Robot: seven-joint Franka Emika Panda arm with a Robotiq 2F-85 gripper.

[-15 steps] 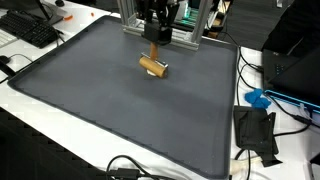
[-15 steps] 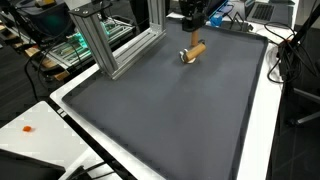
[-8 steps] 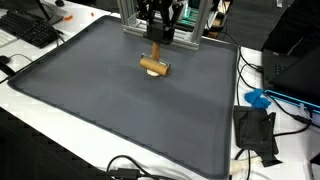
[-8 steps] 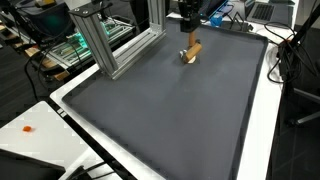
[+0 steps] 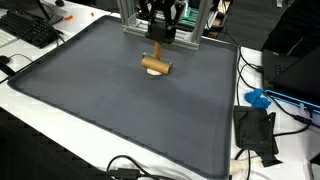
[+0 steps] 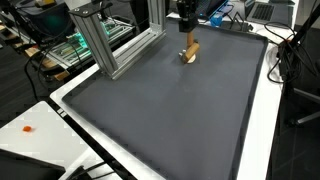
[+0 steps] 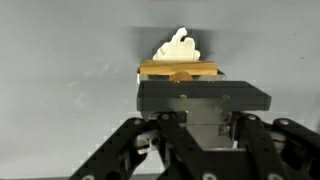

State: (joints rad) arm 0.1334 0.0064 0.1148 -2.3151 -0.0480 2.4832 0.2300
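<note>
My gripper [image 5: 158, 36] hangs over the far part of the dark grey mat [image 5: 110, 110], close to the aluminium frame. It is shut on the upright handle of a wooden tool [image 5: 155, 66], whose short tan crosspiece rests on or just above the mat. Both also show in an exterior view, the gripper [image 6: 187, 28] above the tool [image 6: 189, 50]. In the wrist view the gripper [image 7: 205, 108] fills the lower half. Beyond it lie the tan wooden bar [image 7: 178, 70] and a cream-white lump [image 7: 178, 45]. The fingertips themselves are hidden.
An aluminium frame [image 6: 105, 45] stands at the mat's far edge, right behind the gripper. A keyboard [image 5: 30, 30] lies off one side. A black box [image 5: 255, 130], a blue object [image 5: 258, 98] and cables lie off the other. A small orange item [image 6: 28, 128] sits on the white table.
The wooden tool has turned: its crosspiece was more slanted a second ago and now lies less slanted across exterior view 1. The gripper has shifted slightly with it.
</note>
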